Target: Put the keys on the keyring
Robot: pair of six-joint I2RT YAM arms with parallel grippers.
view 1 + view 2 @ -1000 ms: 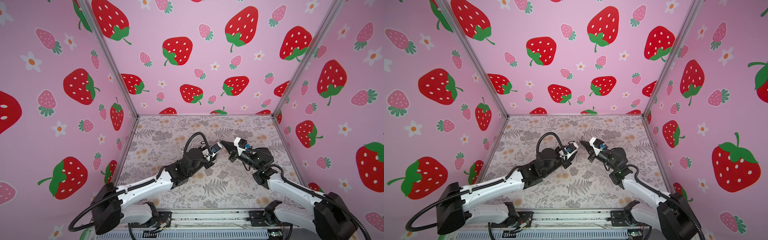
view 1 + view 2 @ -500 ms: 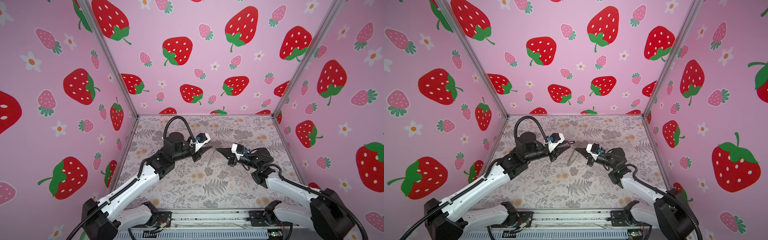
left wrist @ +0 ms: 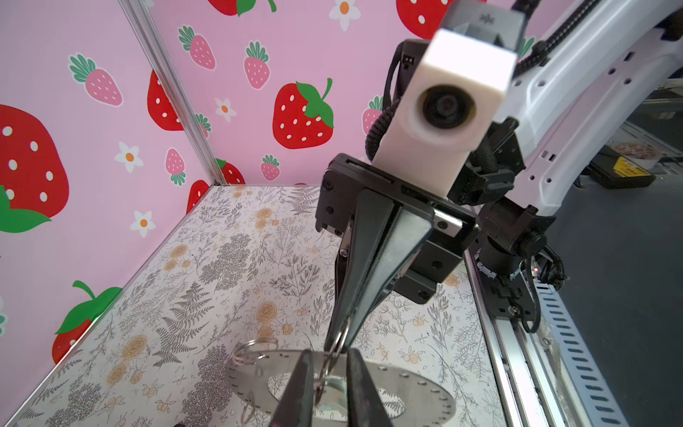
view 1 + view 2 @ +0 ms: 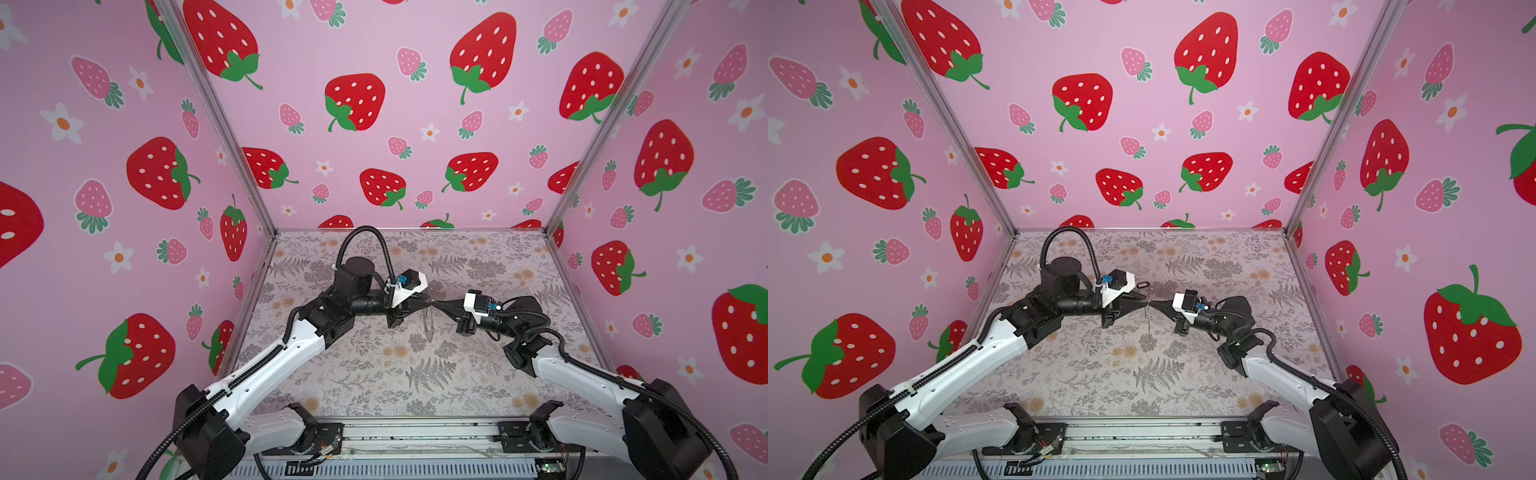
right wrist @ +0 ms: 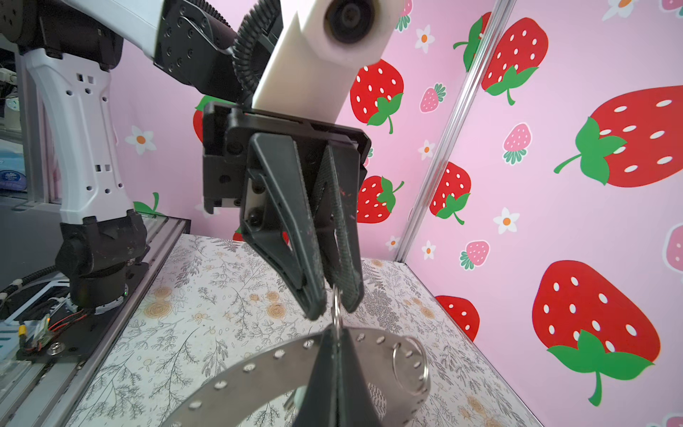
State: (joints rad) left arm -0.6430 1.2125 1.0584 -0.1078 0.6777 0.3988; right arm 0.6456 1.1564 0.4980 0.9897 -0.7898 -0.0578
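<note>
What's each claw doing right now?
Left gripper: almost closed around the wire loop; grip cannot be told.
Right gripper: shut on that wire loop.

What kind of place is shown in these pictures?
Probably a robot test booth: pink strawberry walls enclose a floral table, with two robot arms mounted on a metal rail.

Keyring (image 4: 428, 327) hangs over mid desk (image 4: 415, 374), betw. left claw (image 4: 428, 302) & right claw (image 4: 437, 306). Tips meet just above it; oval tag (image 4: 1143, 284) on desk behind left claw.

Tip-to-tip: left pincer (image 5: 333, 303), right pincer (image 3: 336, 340)
</note>
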